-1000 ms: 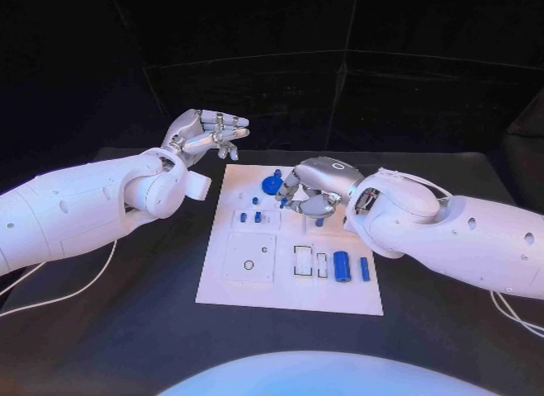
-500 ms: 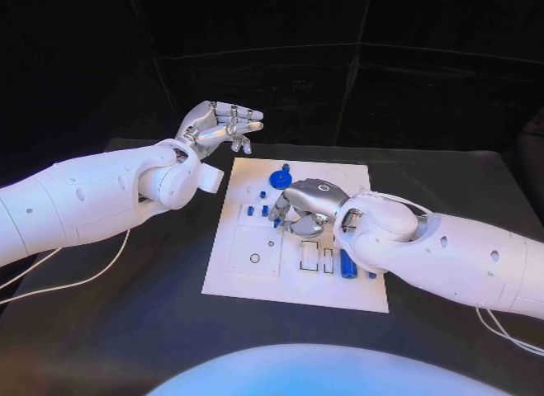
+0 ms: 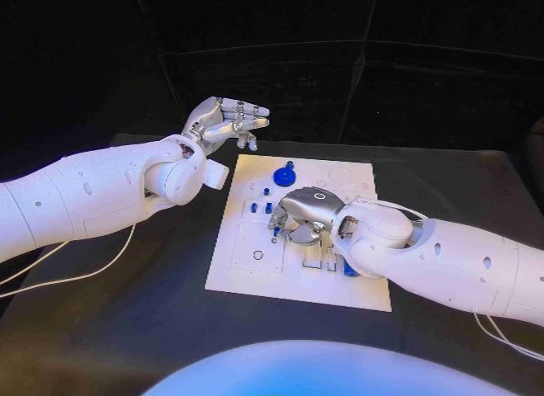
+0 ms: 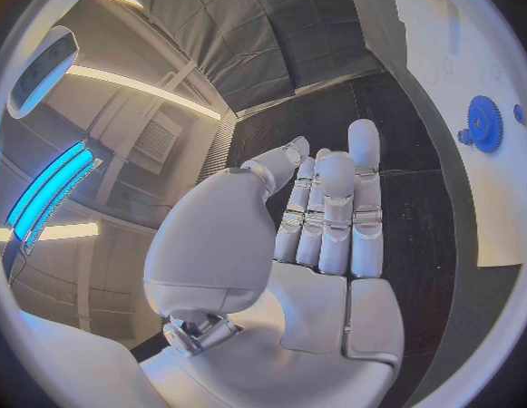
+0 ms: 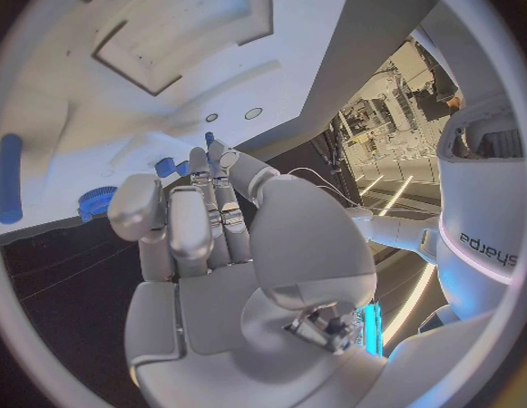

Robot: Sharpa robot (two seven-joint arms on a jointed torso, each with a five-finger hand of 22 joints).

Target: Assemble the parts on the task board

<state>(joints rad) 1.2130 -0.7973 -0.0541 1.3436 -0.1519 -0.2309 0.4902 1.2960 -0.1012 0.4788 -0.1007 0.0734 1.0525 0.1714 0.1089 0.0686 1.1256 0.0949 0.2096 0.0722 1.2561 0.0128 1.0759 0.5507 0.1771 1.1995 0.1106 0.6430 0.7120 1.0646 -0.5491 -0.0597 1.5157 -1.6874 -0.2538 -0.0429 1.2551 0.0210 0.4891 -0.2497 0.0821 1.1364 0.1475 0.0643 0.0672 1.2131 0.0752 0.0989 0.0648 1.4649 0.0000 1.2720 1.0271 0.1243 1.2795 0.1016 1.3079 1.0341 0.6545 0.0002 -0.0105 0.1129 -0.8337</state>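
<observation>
The white task board (image 3: 241, 275) lies in the middle of the black table. A blue gear (image 3: 285, 175) stands near its far edge, with two small blue pegs (image 3: 261, 208) nearer the middle. My right hand (image 3: 305, 213) hovers low over the board's middle, fingers curled down. A small blue piece (image 3: 276, 223) shows at its fingertips; whether it is held I cannot tell. The right wrist view shows the curled right hand (image 5: 200, 218), the board (image 5: 161, 82), the gear (image 5: 99, 199) and a blue cylinder (image 5: 10, 177). My left hand (image 3: 230, 120) is raised past the board's far left corner and holds nothing.
My right forearm (image 3: 444, 260) crosses the board's near right corner and hides part of the blue cylinders (image 3: 347, 266) there. In the left wrist view the left hand (image 4: 326, 208) is up over the dark tabletop, with the gear (image 4: 484, 122) on the board (image 4: 490, 208) beside it.
The camera has shifted. My right hand has come from beside the gear toward the near side, over the board's middle. The left hand stays raised.
</observation>
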